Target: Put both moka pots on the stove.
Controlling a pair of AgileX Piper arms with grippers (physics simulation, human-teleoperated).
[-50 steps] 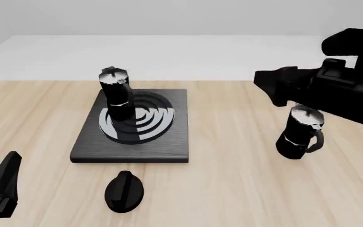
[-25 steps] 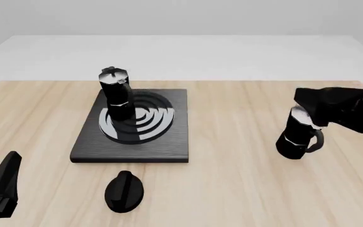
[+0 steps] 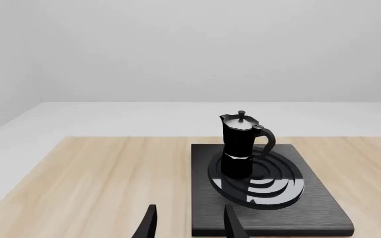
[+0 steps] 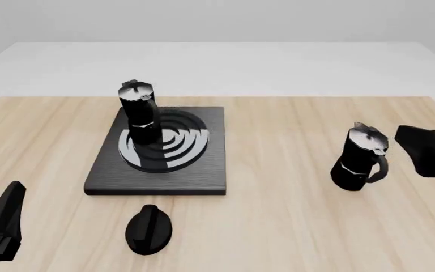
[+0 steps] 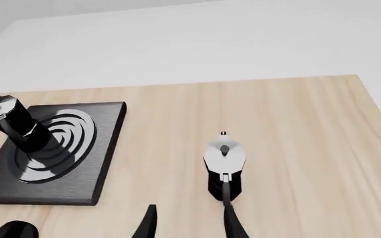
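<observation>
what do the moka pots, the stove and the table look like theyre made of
Moka pots: probably metal, glossy black faceted bodies with silvery lids that catch light. Stove: dark grey slab with fine streaks, like brushed metal, and mirror-like silver-and-black rings. Table: pale matte wood, judging by the grain lines. As renders, these are looks only.

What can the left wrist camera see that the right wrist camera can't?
Only the left wrist view shows the left gripper, its fingers open across the stove's left edge, one over the table and one over the stove.

Only the right wrist view shows the second moka pot standing on the wood off the stove, the black knob at the picture's edge, and the right gripper, open.

Both show the stove with the first moka pot upright on its burner rings, and the wooden table.
</observation>
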